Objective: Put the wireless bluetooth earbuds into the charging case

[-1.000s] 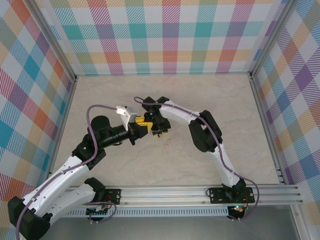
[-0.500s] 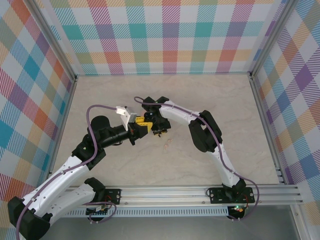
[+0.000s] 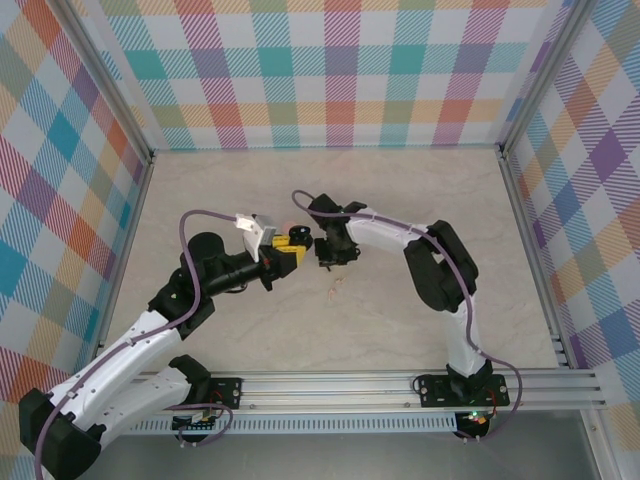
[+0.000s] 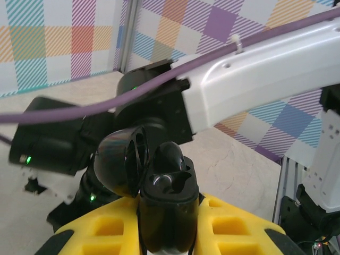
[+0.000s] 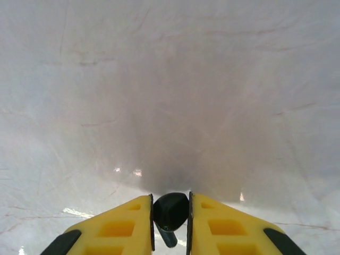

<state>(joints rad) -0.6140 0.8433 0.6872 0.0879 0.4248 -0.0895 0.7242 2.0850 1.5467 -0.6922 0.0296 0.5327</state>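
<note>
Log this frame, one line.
left gripper: shut on charging case | right gripper: shut on earbud, over table | earbud not yet in case

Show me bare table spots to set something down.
Bare: far table strip along the back wall; right side, between right arm and side rail; near middle before the base rail. Crowded: centre, where left end effector and right end effector sit close together.

The earbud [image 5: 170, 211] is black, pincer fingers [image 5: 119, 228] yellow, table [image 3: 400, 320] marbled beige, walls [image 3: 340, 70] rainbow plaid.
</note>
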